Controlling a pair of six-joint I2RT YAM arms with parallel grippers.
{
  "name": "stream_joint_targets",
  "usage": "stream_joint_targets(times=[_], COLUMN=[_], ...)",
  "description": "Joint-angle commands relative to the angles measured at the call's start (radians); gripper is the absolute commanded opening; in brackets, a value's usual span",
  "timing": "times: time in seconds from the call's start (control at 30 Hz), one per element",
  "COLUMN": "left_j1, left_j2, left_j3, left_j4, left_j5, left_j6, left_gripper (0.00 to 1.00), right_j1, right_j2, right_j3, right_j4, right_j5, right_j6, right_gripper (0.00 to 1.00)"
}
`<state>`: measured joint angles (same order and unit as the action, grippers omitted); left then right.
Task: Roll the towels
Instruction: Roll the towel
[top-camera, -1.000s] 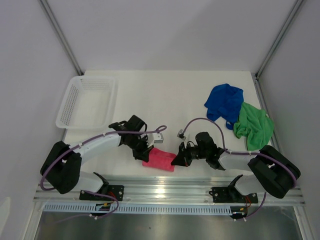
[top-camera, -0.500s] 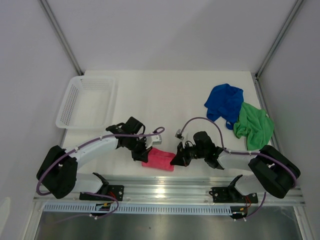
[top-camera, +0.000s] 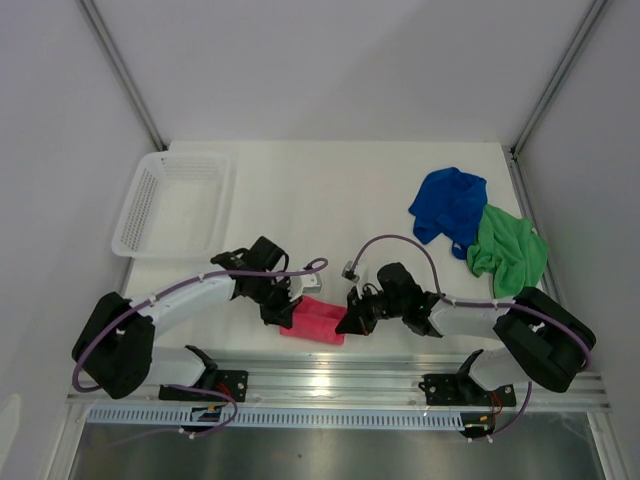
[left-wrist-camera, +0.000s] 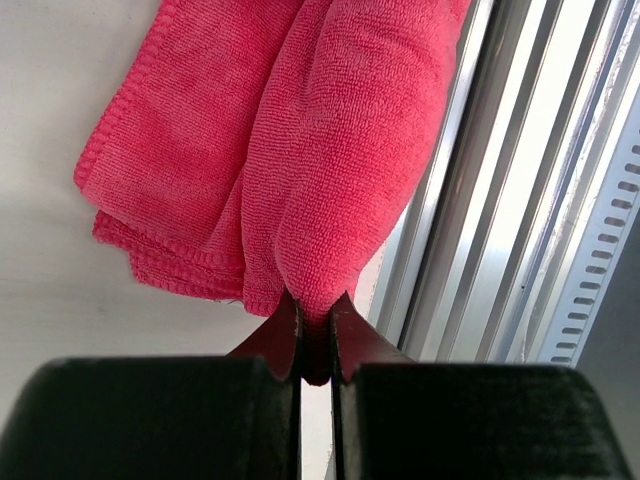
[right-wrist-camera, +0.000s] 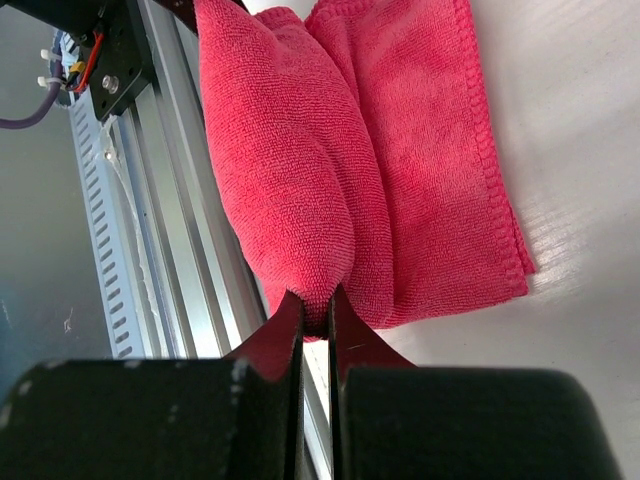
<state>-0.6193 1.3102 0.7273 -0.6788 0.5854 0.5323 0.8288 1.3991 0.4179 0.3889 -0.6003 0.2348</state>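
Observation:
The pink-red towel (top-camera: 315, 321) lies folded and partly rolled at the table's near edge, between the two arms. My left gripper (top-camera: 285, 312) is shut on its left end; the left wrist view shows the roll (left-wrist-camera: 340, 150) pinched between the jaws (left-wrist-camera: 316, 318). My right gripper (top-camera: 350, 318) is shut on its right end, with the roll (right-wrist-camera: 290, 180) pinched there too (right-wrist-camera: 316, 312). The royal blue towel (top-camera: 449, 204) and the bright green towel (top-camera: 510, 252) lie crumpled at the right, touching each other.
A white mesh basket (top-camera: 172, 203) stands at the back left. The aluminium rail (top-camera: 330, 378) runs right along the near edge beside the pink-red towel. White walls enclose the table on three sides.
Both grippers have barely moved with the pink-red towel, and the towel looks much the same as before.

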Motion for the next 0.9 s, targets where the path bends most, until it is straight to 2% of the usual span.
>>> stream_joint_targets(times=[0.0,0.37,0.47,0.5,0.6,0.87], left_j1=[0.006,0.006,0.007,0.010,0.026,0.090], left_j2=[-0.035,-0.086,-0.078,-0.068,-0.054,-0.026], left_j3=[0.000,-0.040,-0.017,-0.009,0.012,0.053], left_j4=[-0.021,-0.064,-0.051,-0.044,-0.027,-0.044], left_j5=[0.037,0.019,0.010,0.007,0.013,0.080], left_j6=[0.023,0.052,0.035,0.019,0.002,0.014], left_gripper=[0.01,0.01,0.11,0.28,0.45,0.50], right_j1=[0.007,0.012,-0.011,-0.019,-0.048,-0.094], right_j2=[0.011,0.023,0.047,0.057,0.106,0.140], right_j3=[0.030,0.016,0.019,0.024,0.045,0.093], right_j4=[-0.034,-0.019,0.013,0.027,0.036,-0.025], right_j5=[-0.001,-0.067,-0.090,-0.093,-0.121,-0.161], right_j6=[0.000,0.055,0.089,0.093,0.092,0.083], right_gripper=[0.00,0.00,0.00,0.00,0.00,0.00])
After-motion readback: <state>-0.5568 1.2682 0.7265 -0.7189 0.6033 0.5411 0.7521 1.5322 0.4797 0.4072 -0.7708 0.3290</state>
